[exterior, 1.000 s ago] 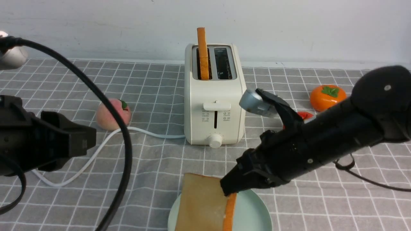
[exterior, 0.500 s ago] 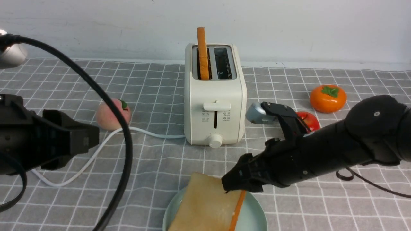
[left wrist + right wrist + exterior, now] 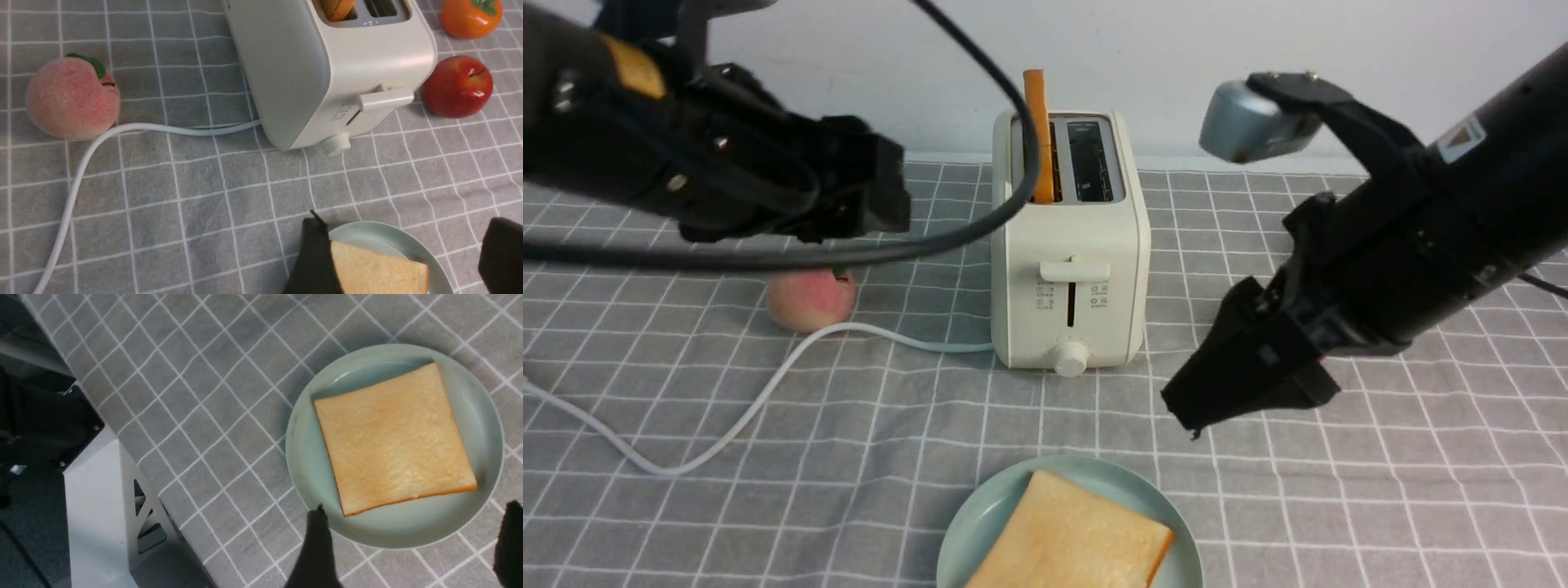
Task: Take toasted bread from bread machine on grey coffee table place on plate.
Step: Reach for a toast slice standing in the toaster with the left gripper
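Now we are holding both jaws open, empty; toast (image 3: 1068, 539) is lying on the plate (image 3: 976, 527) at the toaster's (image 3: 1070, 245) six o'clock.

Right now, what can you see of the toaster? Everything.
Cream-white boxy toaster, smooth plastic-looking shell, upright on the grey checked table behind the plate. Two top slots: the robot's-left one holds a slice on edge, poking above the top; the other looks empty. Front: lever high in its track, small grey icons, round knob at the base. A white cord leaves its left side.
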Robot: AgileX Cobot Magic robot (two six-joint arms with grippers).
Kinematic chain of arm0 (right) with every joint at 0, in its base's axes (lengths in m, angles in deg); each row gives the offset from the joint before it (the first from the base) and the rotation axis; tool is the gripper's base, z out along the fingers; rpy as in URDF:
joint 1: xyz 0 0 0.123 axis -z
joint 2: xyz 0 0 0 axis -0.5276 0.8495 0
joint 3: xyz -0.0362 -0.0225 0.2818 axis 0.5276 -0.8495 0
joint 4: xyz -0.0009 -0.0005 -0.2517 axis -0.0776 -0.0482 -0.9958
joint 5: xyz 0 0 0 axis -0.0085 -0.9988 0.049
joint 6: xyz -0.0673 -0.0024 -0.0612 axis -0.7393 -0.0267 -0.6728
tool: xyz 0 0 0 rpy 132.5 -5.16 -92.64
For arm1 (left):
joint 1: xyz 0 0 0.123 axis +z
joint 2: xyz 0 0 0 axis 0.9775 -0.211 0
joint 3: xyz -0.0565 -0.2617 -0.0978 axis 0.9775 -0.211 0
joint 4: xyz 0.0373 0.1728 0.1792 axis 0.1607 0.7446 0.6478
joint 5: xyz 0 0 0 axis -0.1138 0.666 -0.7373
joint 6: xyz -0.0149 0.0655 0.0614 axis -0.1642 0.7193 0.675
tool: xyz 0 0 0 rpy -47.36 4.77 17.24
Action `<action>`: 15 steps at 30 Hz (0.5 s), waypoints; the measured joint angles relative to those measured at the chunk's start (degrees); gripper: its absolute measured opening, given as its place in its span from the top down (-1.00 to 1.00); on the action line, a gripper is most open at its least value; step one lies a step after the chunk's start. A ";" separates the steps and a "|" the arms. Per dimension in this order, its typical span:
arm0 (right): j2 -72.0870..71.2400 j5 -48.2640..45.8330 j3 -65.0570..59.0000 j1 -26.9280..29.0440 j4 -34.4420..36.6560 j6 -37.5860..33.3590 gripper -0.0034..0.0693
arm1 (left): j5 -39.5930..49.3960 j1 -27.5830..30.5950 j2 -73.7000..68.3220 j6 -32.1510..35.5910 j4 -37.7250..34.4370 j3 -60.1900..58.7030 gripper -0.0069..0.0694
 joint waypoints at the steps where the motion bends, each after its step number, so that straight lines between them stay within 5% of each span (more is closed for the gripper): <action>1: -0.37 -0.31 0.42 0.00 -0.06 0.80 -0.43 | 1.24 0.00 -3.05 0.05 0.00 2.61 -0.60; 9: -4.93 1.08 0.66 0.00 -4.13 11.35 -0.34 | 1.78 -0.43 -18.87 -1.14 0.87 16.06 -0.78; 15: -8.42 4.00 -0.34 0.00 -13.55 20.93 -0.34 | 1.26 -5.64 -24.13 -7.51 12.25 27.30 -0.78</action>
